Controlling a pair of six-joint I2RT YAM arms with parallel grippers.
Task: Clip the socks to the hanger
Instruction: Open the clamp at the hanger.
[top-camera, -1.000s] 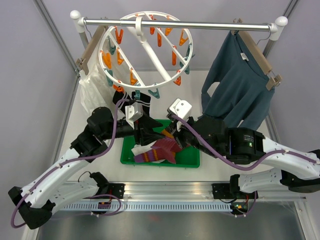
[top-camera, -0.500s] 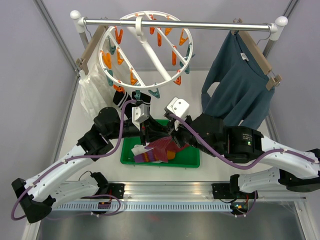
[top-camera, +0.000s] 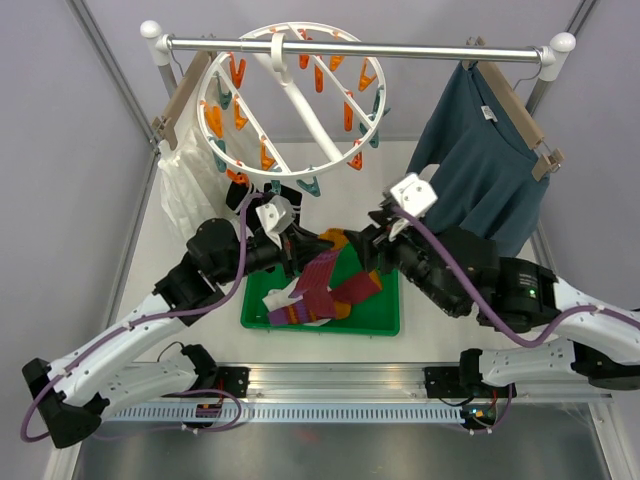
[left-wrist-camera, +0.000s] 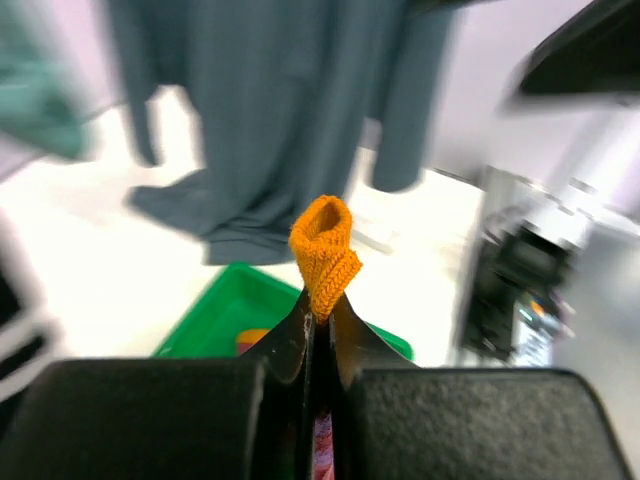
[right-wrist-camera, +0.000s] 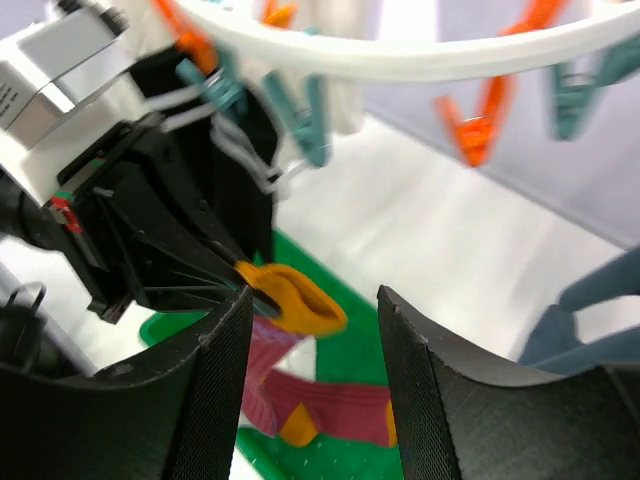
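Though limp, maroon-and-orange sock (top-camera: 318, 278)

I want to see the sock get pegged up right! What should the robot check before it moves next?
1. Left gripper jaws shut on the orange end of the maroon-and-orange sock: ok.
2. Sock lifted clear of the green tray: not ok, its lower end lies in the tray.
3. Right gripper jaws open, facing the sock: ok.
4. An empty teal clip hangs from the hanger nearby: ok.
5. Sock's end up at clip height: not ok, it sits below the clips.
6. Grip firm enough not to slip: cannot tell.
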